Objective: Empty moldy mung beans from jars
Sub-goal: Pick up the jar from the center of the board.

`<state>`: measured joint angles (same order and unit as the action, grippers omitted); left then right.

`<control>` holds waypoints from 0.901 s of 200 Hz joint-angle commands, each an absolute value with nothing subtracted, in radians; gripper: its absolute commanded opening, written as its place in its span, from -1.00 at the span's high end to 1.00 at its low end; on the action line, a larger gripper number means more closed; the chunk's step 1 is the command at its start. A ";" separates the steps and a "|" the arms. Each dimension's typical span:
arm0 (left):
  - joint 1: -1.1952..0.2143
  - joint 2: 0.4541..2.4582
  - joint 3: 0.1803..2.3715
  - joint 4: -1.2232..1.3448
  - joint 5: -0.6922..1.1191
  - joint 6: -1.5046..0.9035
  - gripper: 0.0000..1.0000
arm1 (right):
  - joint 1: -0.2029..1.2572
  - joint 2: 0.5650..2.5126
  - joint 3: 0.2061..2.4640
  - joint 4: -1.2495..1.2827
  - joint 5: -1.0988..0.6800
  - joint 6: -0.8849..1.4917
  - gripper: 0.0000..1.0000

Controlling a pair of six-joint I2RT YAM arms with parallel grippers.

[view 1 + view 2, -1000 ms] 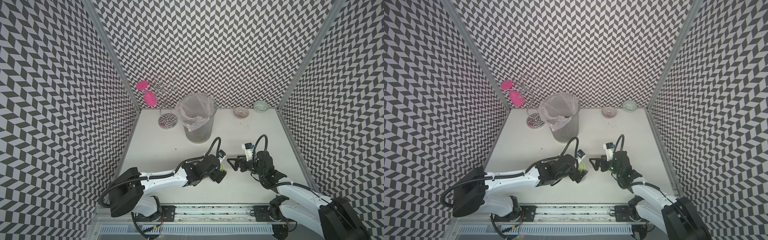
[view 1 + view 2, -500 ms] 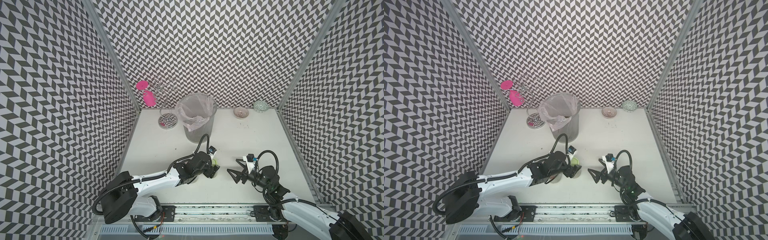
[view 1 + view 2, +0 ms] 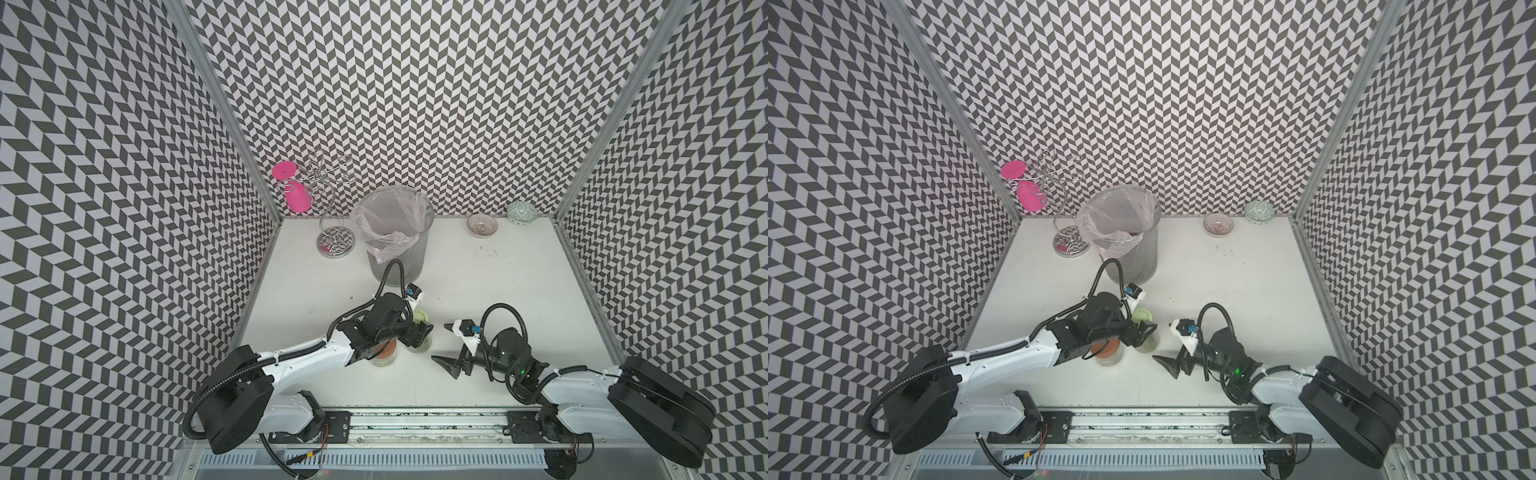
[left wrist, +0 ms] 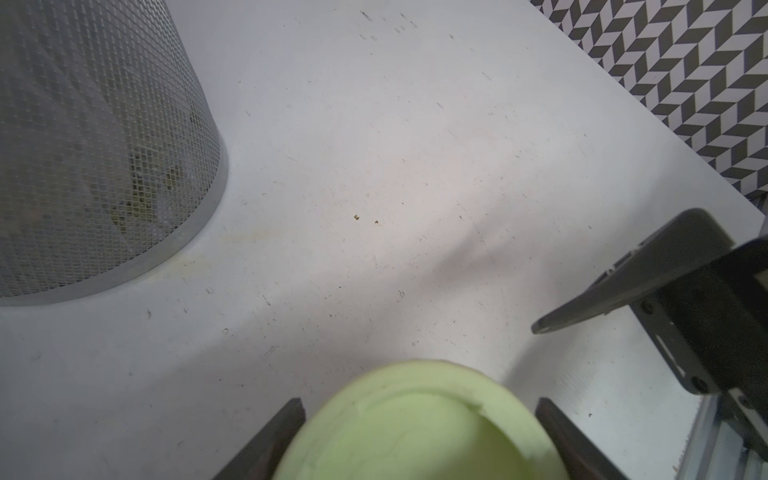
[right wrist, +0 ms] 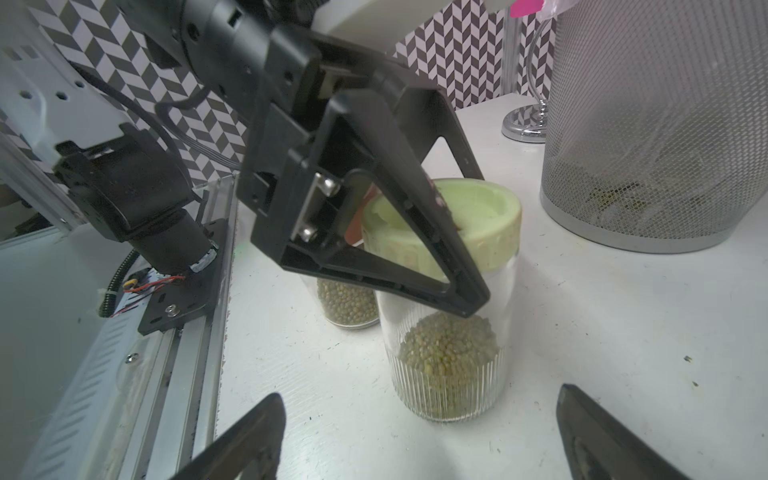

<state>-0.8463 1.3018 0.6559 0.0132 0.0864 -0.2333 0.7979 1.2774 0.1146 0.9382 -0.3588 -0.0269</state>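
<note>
The green lid [image 5: 478,212], clamped by the left gripper [image 4: 417,405], is best unscrewed once the jar [image 5: 449,374] is steadied by the wide-open, empty right gripper [image 3: 440,343].

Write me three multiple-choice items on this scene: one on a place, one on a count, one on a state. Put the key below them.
1. The left gripper has its jaws at:
A) the bin's rim
B) the pale green lid
C) a bowl

2. How many jars hold mung beans?
A) one
B) two
C) three

3. The right gripper is:
A) open and empty
B) shut on a jar
C) shut and empty

Key:
1 B: the left wrist view shows the lid between the jaws.
2 B: beans show through the glass of both.
3 A: its jaws stand wide apart with nothing between them.
</note>
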 commanded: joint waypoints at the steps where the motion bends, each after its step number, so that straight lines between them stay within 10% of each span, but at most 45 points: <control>1: -0.835 1.282 0.703 0.055 0.153 -0.259 -0.30 | 0.814 1.350 0.173 1.095 -0.363 -0.091 -0.99; 180: -0.747 1.127 0.750 0.000 0.379 -0.314 -0.26 | 0.825 1.546 0.353 1.122 -0.373 -0.089 -0.99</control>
